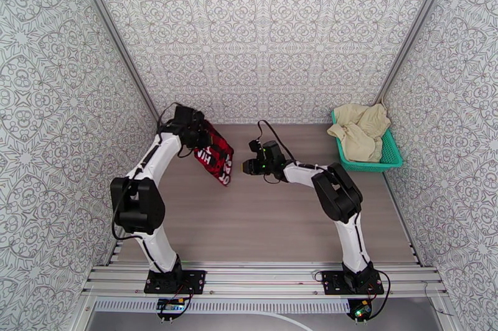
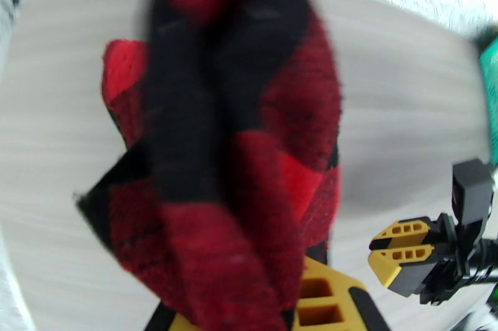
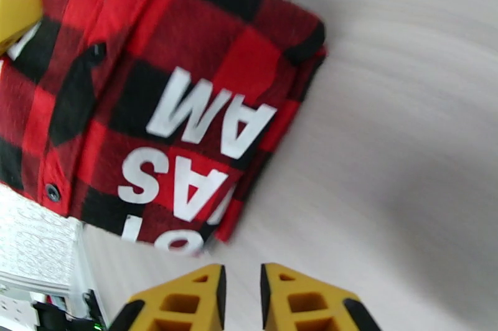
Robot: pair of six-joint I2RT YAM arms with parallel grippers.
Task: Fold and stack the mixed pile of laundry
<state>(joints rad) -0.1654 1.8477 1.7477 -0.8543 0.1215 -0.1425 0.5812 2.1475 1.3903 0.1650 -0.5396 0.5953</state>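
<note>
Flannel shirt [image 1: 215,157] hangs clear above the table [image 1: 280,220], left of centre, clamped tight in your left gripper [image 1: 199,135] so it drapes for a second grab. Your right gripper [image 3: 241,289] hovers just beside its lower edge, jaws nearly together, empty. Cream cloths [image 1: 361,130] wait in the basket [image 1: 393,159].

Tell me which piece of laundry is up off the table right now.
The red-and-black checked shirt: it hangs from the left hand above the table, while the cream cloths lie heaped in the teal basket at the far right.
</note>
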